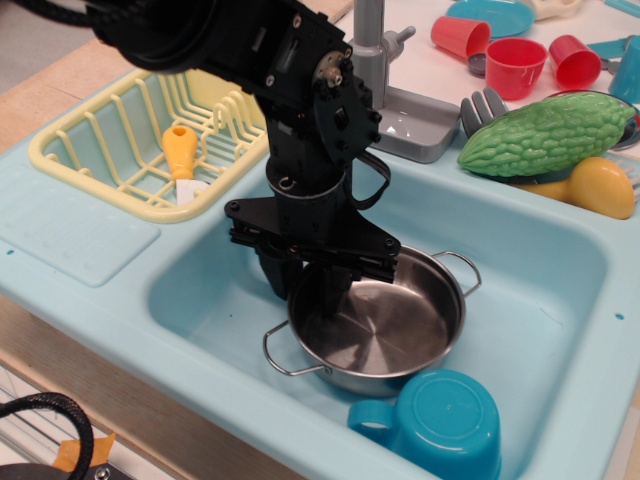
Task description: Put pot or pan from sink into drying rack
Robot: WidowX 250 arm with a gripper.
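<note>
Pot [385, 325]: shallow stainless-steel body with two thin wire loop handles, located inside the sink [560, 270], an aqua-blue plastic basin. Its near rim lies just behind a teal mug [440, 425], which sits at the front of the basin with its handle to the left. One wire handle projects toward the front left; the other projects toward the rear right.

Gripper [305, 290]: black, reaching down from above at the left rim of the pot. One finger sits inside the pot and the other outside the wall, with the two still apart, closing toward that rim. Whether the pot is lifted clear of the basin floor cannot be determined.

Left of the sink, a flat ribbed blue panel [70, 235] forms part of the counter. Behind it stands the drying rack [100, 135], pale yellow with slatted ribs and upright prongs. A yellow-handled utensil [180, 160] lies inside the rack.

Behind the basin: a grey faucet [385, 60] on its base. To the right rear: a green bumpy toy gourd [545, 135], a yellow toy [595, 185], and red cups [515, 65].
</note>
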